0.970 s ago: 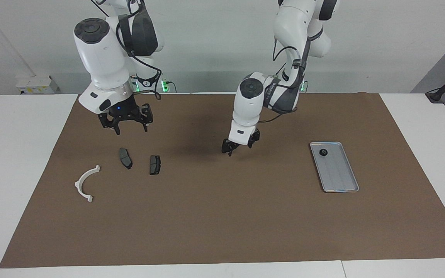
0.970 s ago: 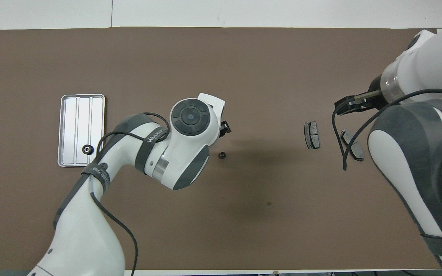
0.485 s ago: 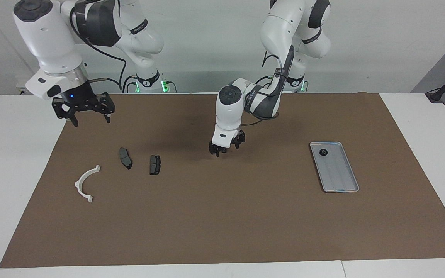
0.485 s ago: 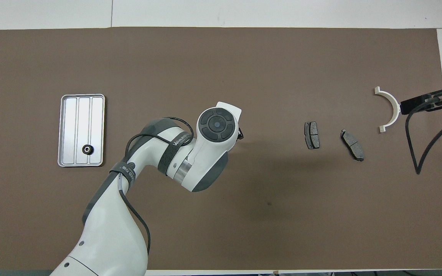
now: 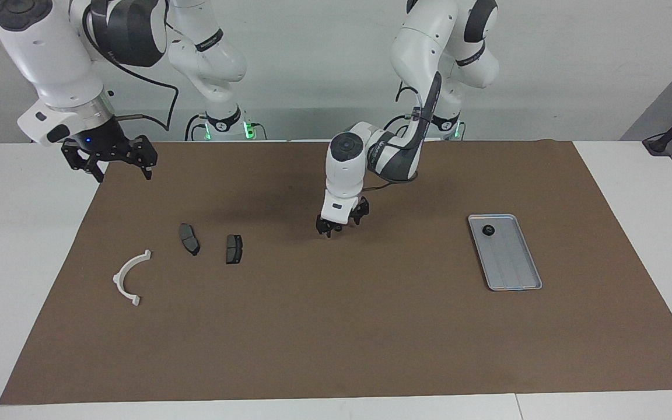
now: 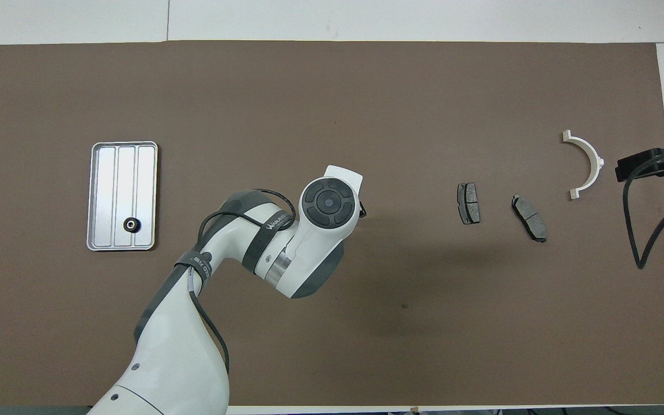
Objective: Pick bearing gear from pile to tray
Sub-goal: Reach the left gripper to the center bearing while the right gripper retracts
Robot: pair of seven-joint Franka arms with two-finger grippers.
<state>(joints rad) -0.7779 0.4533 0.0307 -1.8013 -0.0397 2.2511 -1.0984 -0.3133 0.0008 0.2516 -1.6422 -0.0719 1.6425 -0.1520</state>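
The silver tray (image 5: pixel 514 262) lies on the brown mat toward the left arm's end, with one small black gear (image 5: pixel 488 230) in its corner nearest the robots. Both show in the overhead view, tray (image 6: pixel 107 190) and gear (image 6: pixel 131 225). The pile lies toward the right arm's end: a white half-ring bracket (image 5: pixel 129 277) and two dark brake-pad plates (image 5: pixel 189 238) (image 5: pixel 234 248). My left gripper (image 5: pixel 329 229) is low over the mat's middle; the overhead view hides it under its own wrist. My right gripper (image 5: pixel 124 175) is open, empty and raised over the mat's edge.
The brown mat (image 5: pixel 336 326) covers most of the white table. The bracket (image 6: pixel 588 164) and the plates (image 6: pixel 468 203) (image 6: pixel 529 218) lie well apart from each other. The right arm's cable (image 6: pixel 632 219) hangs beside the bracket.
My left gripper has moved toward the pile and come down over the spot where a loose black gear lay; that gear is now covered. My right arm has risen and swung out to the mat's edge.
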